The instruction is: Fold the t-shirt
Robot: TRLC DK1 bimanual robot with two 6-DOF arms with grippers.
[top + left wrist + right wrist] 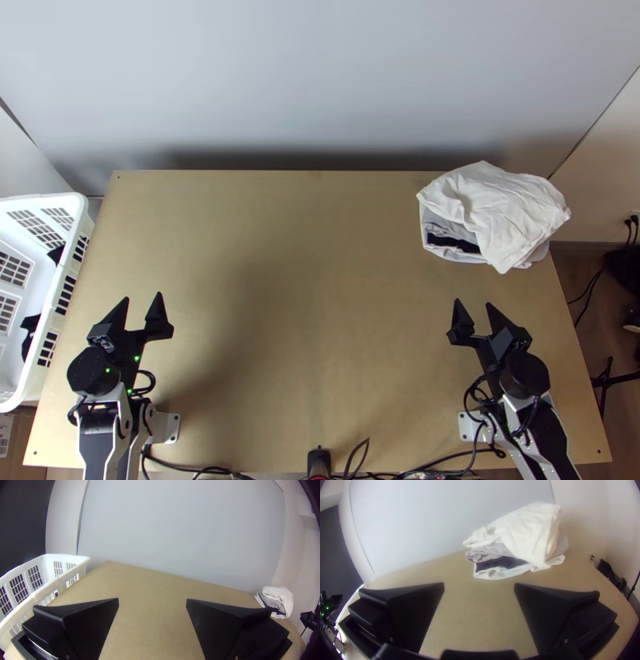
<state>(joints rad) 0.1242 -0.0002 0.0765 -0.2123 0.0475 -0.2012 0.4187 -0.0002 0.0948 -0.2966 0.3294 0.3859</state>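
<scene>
Evidently both arms are parked near the base of the top view, and neither holds any cloth. The left gripper (142, 296), at the lower left of the frame, has its two black fingers spread wide with nothing between them. The right gripper (473, 302), at the lower right, is parted in much the same way and just as bare. Resting low and to the sides, they probably leave the middle of the tabletop (304, 304) free for spreading a shirt flat.

At the upper right of the frame sits a pile of cloth (496, 210). A loose, creased white piece (530, 530) drapes over its top, one corner hanging down. Under it the right wrist view shows a grey layer (493, 551), a dark one (500, 563) and a white fold (496, 575) at the bottom. Being layered and set near a corner, it looks like the place where finished garments are stacked, out of the way of the work.

At the left edge of the frame a white basket (76, 206) holds some dark pieces (30, 324), perhaps laundry kept within the left arm's reach. Which item is the t-shirt cannot be told: it may be the white piece topping the pile, or something in the basket. If it is the white one, its fold is rough and might slip off when touched; if not, the next move would be to lift a shirt from the basket.
</scene>
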